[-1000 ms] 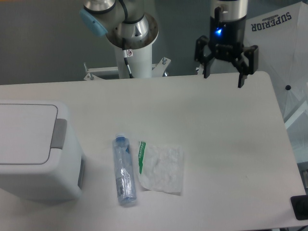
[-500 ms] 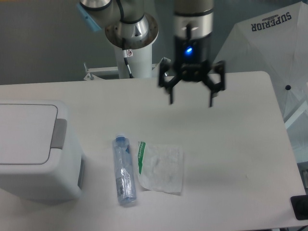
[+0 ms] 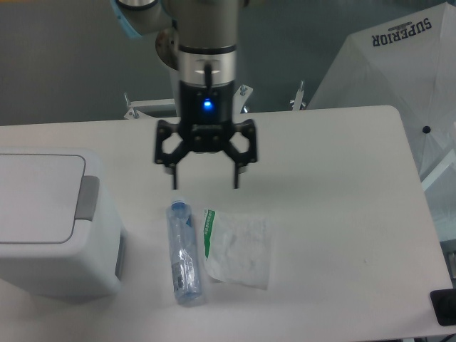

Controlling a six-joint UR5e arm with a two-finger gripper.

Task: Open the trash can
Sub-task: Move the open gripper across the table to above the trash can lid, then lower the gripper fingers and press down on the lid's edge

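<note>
The trash can (image 3: 50, 235) is a large boxy white bin at the left edge of the table, its flat lid down and a grey push tab (image 3: 88, 197) on its right side. My gripper (image 3: 204, 184) hangs open over the middle of the table, fingers pointing down, with nothing between them. It is well to the right of the bin's tab and high above the cap end of a bottle.
A clear plastic bottle (image 3: 182, 251) lies lengthwise right of the bin. A crumpled clear wrapper with a green strip (image 3: 239, 247) lies beside it. A white umbrella (image 3: 399, 64) stands off the table's back right corner. A black object (image 3: 444, 308) sits at the lower right.
The gripper has swept from the table's back right corner leftward and toward the front, and is now above the bottle's cap. It stayed open. Nothing on the table moved.
</note>
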